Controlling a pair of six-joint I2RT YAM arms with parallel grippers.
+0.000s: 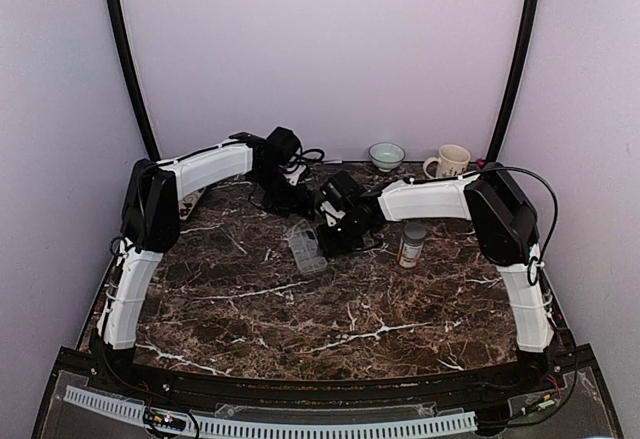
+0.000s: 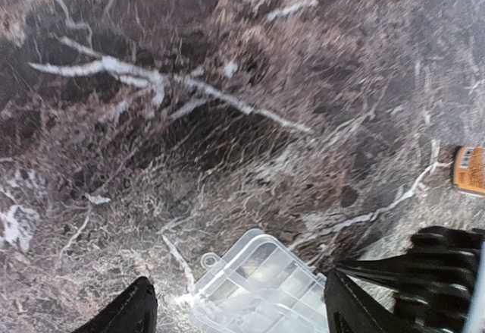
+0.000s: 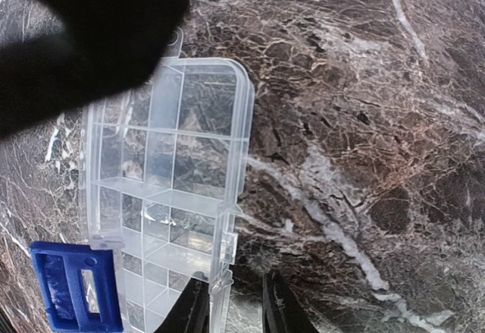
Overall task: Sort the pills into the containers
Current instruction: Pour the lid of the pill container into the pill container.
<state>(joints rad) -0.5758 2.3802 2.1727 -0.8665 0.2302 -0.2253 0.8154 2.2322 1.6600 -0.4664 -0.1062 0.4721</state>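
The clear organizer box (image 1: 306, 246) lies mid-table, its compartments visible in the right wrist view (image 3: 167, 189). I cannot make out any pills. My left gripper (image 1: 288, 199) hovers over the box's far end; in the left wrist view it (image 2: 239, 314) is wide open, with the box (image 2: 258, 291) between its fingers. My right gripper (image 1: 332, 237) is at the box's right side. In the right wrist view it (image 3: 233, 310) is narrowly open and straddles the box's side wall, one finger (image 3: 189, 310) seen through the plastic and the other finger (image 3: 276, 306) outside, not touching.
A grey-capped bottle (image 1: 411, 245) stands right of the box and shows at the left wrist view's edge (image 2: 470, 170). A cream mug (image 1: 450, 162) and a small bowl (image 1: 386, 155) stand by the back wall. A blue plastic piece (image 3: 76, 287) sits by the box's corner.
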